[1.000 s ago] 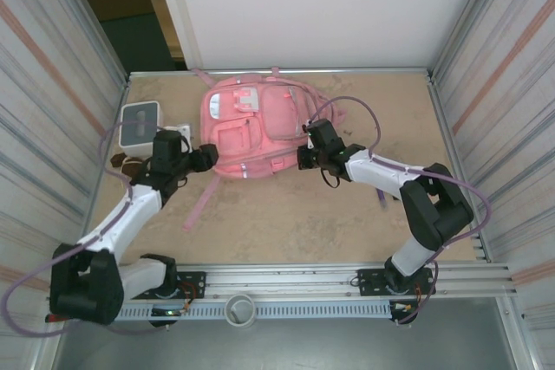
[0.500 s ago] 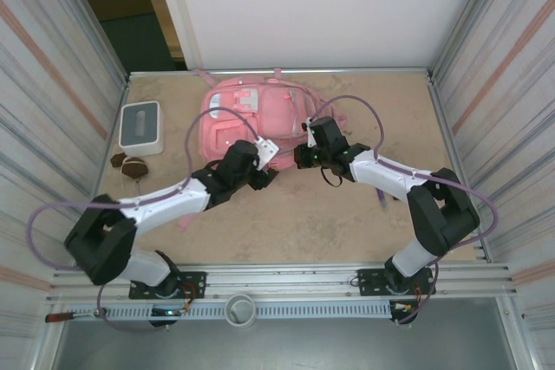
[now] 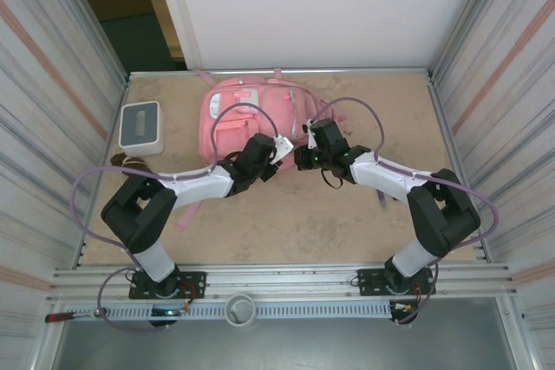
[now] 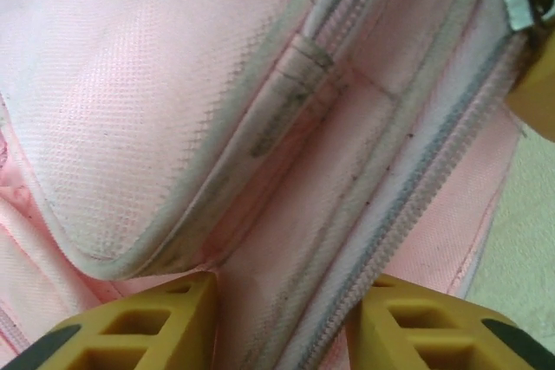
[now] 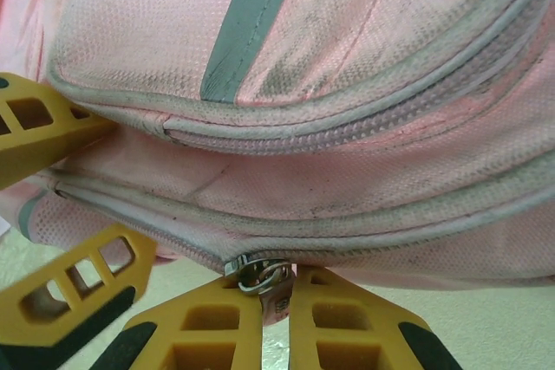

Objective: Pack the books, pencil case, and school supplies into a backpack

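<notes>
– Pink backpack (image 3: 251,114), lying flat at the far middle of the table (image 3: 347,223), front pockets up: which pincer has hold of it?
– Right pincer (image 5: 276,290): fingers pressed together on the metal zipper pull (image 5: 257,275) at the pack's near edge. Left pincer (image 4: 286,292): jaws partly open, astride a zip track and a strip of fabric just beside that pull, clamping nothing.
– Step in hand?
– Probably opening a compartment. The zip appears shut along its visible length, so packing is judged not yet begun.
– What could go wrong?
– (a) The pull is small and smooth and is held by the fingertips alone, so a tug off the line of the track could slip it free. (b) With the left jaws open, the soft pack is unanchored and may slide or bunch rather than unzip. (c) Loose fabric beside the slider could jam in it. (d) The two pincers sit almost touching, so a sideways move by either may strike the other.
– Anything else nearby?
– White box with grey top (image 3: 140,125), well apart at the left.
</notes>
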`<state>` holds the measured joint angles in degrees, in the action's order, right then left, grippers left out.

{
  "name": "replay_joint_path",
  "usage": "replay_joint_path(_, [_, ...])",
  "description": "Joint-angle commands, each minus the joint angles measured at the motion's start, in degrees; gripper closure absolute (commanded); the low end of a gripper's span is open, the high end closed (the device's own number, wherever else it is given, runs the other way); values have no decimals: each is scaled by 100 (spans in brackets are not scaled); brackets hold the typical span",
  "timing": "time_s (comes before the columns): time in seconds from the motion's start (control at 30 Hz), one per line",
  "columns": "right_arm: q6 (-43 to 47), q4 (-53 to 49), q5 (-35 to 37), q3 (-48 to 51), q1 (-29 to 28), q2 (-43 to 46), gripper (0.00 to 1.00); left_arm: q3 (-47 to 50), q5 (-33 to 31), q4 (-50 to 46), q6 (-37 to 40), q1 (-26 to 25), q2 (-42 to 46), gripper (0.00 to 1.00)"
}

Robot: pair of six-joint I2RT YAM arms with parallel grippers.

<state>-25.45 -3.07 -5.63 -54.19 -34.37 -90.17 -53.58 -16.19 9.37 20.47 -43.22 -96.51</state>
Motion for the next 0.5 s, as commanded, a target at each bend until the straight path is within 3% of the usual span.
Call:
replay_joint_path(0.0, [1,-341,460,-3,-3,390,100,124,170,295,84,167,126,72])
replay_joint_path(0.17, [-85,-1035,1537,-115,35,409,100,563,766,600,129,458,575,99])
replay_joint_path(0.47, [-34,-1431,1701,-320,280,307,100,1189,1698,972,-56,1087,1318,100])
